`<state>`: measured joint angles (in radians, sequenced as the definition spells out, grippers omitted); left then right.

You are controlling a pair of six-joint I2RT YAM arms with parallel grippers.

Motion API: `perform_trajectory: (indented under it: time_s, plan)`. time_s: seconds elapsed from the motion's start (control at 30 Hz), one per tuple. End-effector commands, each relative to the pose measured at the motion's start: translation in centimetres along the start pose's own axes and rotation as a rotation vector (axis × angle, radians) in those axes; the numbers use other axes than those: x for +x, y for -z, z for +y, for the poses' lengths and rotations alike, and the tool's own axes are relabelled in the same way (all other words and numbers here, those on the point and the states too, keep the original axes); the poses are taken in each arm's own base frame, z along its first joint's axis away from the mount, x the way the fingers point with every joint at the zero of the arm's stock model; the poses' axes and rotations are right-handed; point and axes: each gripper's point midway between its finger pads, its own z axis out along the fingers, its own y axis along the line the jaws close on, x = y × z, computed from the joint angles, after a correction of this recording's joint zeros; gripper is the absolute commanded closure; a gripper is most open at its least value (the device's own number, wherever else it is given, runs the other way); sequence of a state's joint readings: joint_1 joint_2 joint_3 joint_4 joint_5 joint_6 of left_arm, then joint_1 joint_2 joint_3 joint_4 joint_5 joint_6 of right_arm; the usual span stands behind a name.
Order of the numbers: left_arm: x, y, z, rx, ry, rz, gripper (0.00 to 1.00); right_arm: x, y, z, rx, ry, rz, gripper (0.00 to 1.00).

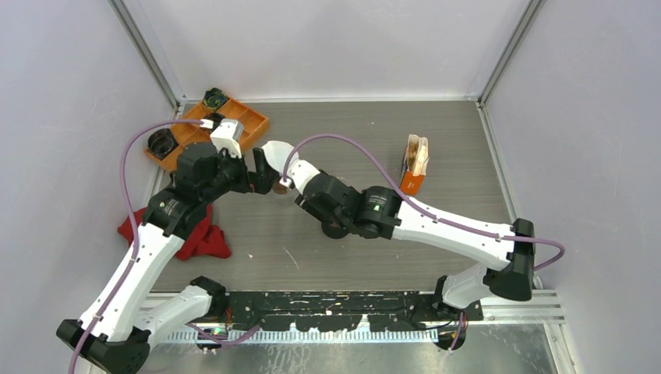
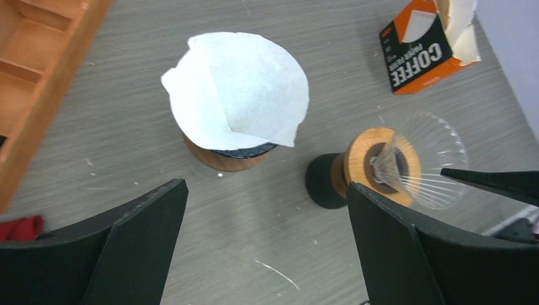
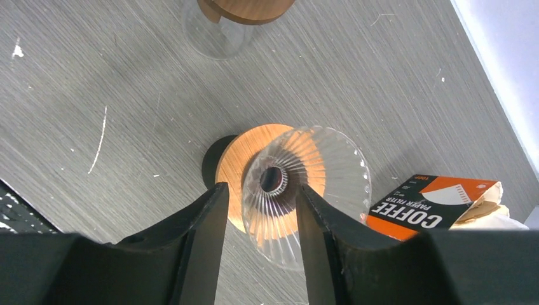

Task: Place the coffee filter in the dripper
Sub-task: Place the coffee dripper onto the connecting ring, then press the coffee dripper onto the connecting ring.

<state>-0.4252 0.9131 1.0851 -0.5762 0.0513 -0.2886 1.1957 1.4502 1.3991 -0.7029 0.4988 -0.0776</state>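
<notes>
A white paper coffee filter (image 2: 238,89) stands opened as a cone on a wood-collared vessel (image 2: 225,159). To its right is the ribbed glass dripper (image 2: 423,155) with a wooden ring and a black base (image 2: 323,183). From above, the dripper (image 3: 330,171) has its near rim in the gap of my right gripper (image 3: 261,187). The jaws are apart and I see no firm contact. My left gripper (image 2: 266,184) is wide open over bare table, short of both items. In the top view both grippers meet near the wooden collar (image 1: 279,187).
An orange and black coffee filter box (image 1: 415,160) stands at the back right, with filters sticking out of it (image 2: 416,51). An orange compartment tray (image 1: 234,125) sits at the back left, and a red cloth (image 1: 199,238) lies under the left arm.
</notes>
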Motion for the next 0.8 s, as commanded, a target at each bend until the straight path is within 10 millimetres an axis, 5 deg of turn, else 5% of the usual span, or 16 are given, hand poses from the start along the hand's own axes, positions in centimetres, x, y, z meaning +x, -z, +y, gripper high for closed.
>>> perform_trajectory:
  time_s: [0.0,0.33,0.77]
  plan:
    - [-0.8,1.0,-2.3,0.090,0.108,0.024,0.01,-3.2,4.0,-2.5,0.010,-0.119,-0.138,0.49]
    - [-0.9,1.0,-5.2,0.154,0.271,0.098,0.05,-1.5,4.7,-6.9,-0.019,-0.405,-0.152,0.48]
    - [1.6,-1.0,-9.0,0.173,0.326,0.171,0.19,1.9,2.7,-8.3,-0.128,-0.662,-0.116,0.51]
